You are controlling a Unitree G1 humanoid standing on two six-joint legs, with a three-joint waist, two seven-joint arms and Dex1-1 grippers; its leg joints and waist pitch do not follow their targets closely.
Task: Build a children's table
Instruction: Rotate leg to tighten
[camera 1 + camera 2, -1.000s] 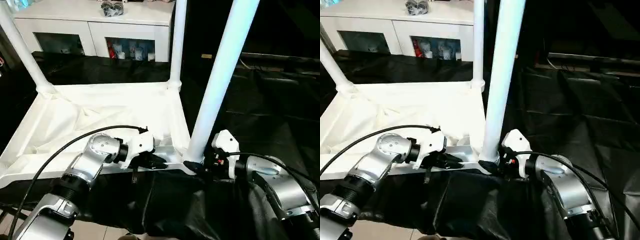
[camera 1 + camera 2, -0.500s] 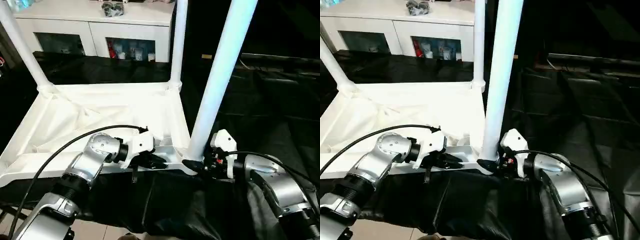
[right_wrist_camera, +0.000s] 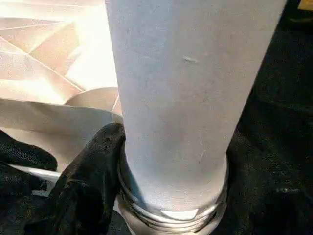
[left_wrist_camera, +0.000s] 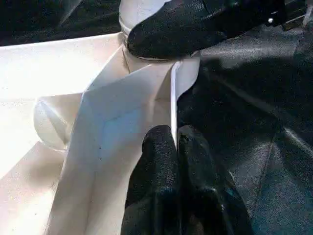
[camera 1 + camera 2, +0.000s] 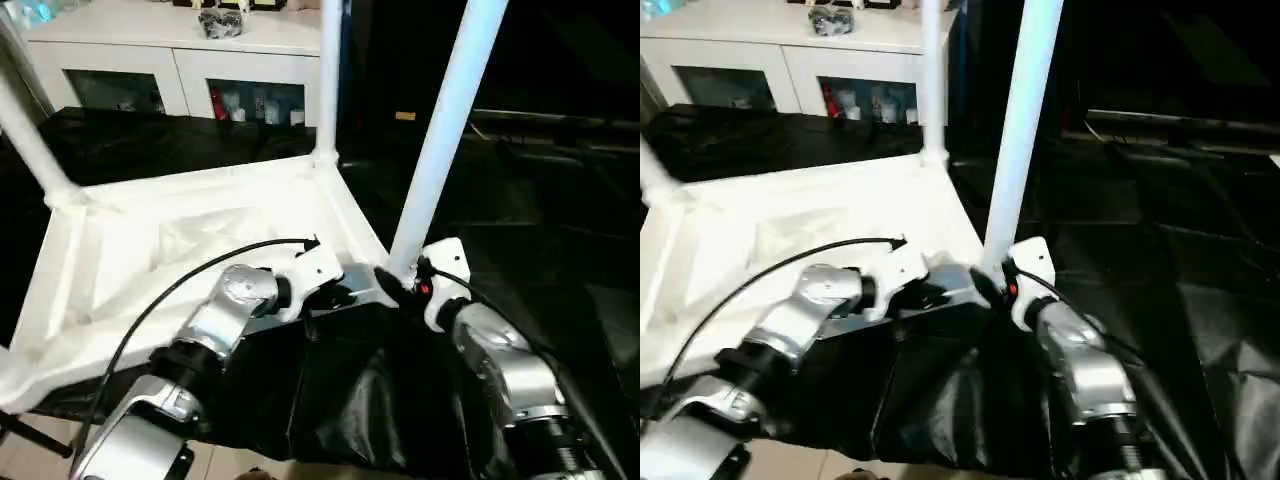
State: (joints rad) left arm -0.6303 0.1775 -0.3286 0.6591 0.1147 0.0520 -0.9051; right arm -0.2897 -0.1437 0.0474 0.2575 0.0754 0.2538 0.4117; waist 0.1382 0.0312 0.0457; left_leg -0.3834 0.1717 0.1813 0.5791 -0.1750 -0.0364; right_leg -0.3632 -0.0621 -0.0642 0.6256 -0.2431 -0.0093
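- Head view: the children's table [image 5: 200, 215] lies upside down on a black sheet [image 5: 380, 400], legs up. The left gripper [image 5: 345, 297] pinches its near rim.
- Left wrist view: the fingers [image 4: 161, 156] are squeezed together on the thin rim.
- Right wrist view: the right gripper [image 3: 146, 196] is wide around the leg [image 3: 190, 98] at its bottom, one finger [image 3: 93, 161] touching at 9 o'clock.

Upright legs [image 5: 440, 140] block table's [image 5: 150, 250] near & far corners; room btwn them over upturned top.
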